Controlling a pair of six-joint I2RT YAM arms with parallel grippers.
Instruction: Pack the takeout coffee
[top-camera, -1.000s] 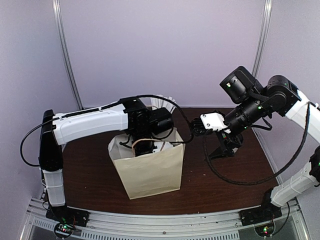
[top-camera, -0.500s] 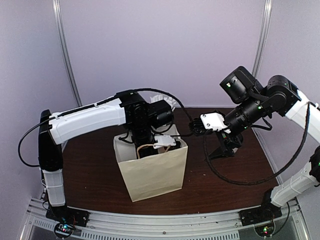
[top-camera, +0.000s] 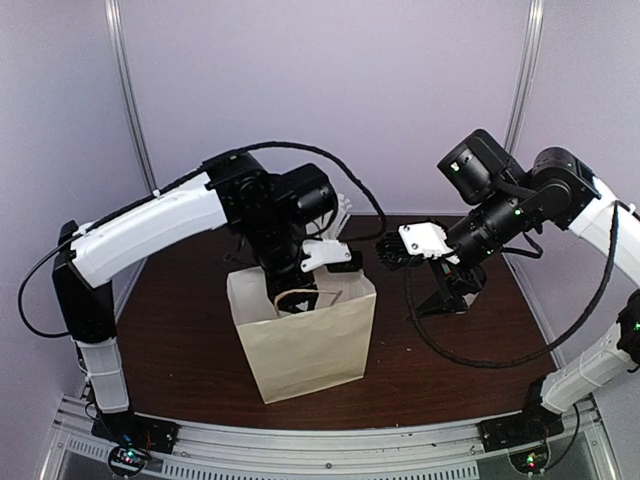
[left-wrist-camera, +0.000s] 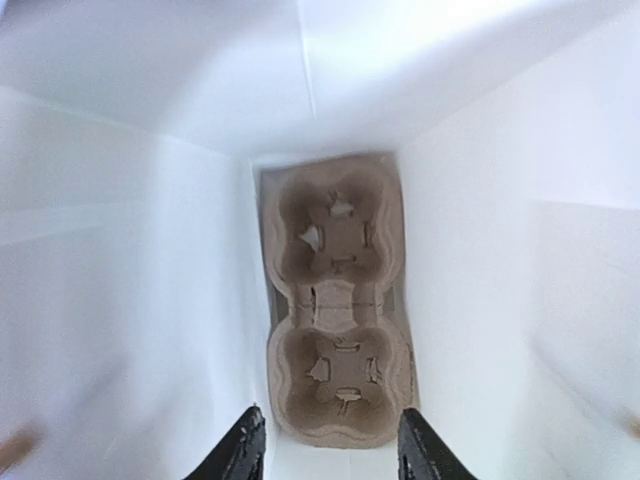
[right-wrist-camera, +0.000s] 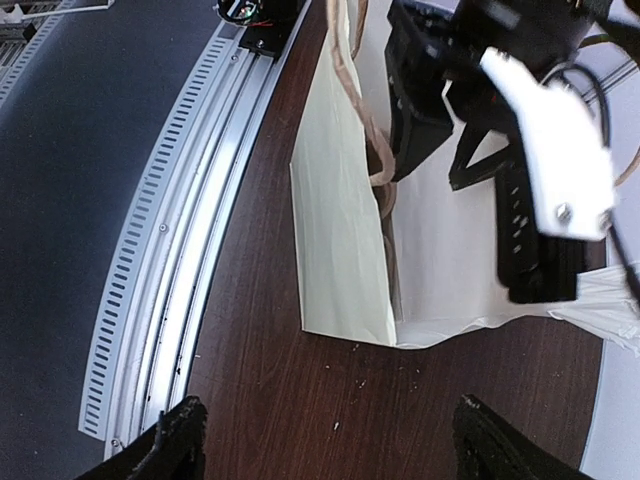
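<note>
The takeout coffee is out of view. A cream paper bag (top-camera: 305, 340) stands open in the middle of the table. My left gripper (top-camera: 297, 292) hangs over the bag's mouth, pointing down into it. In the left wrist view the left gripper (left-wrist-camera: 325, 445) is open with nothing between its dark fingertips (left-wrist-camera: 243, 450). Well below them a brown pulp cup tray (left-wrist-camera: 335, 300) lies flat on the bag's floor with both hollows bare. My right gripper (top-camera: 385, 250) hovers open just right of the bag's top edge, holding nothing. In its own view the right gripper (right-wrist-camera: 330, 440) is over bare wood beside the bag (right-wrist-camera: 345, 230).
The dark wooden table (top-camera: 180, 320) has a slotted metal rail (top-camera: 330, 455) along its near edge. White stick tips (top-camera: 340, 205) poke up behind the left arm. Lilac walls close in the back and sides. The bag's paper handle (right-wrist-camera: 365, 110) loops near the left wrist.
The left arm has risen and drawn its gripper up toward the bag's mouth, with the jaws spreading wider. The bag shifted slightly right. The right arm has stayed still.
</note>
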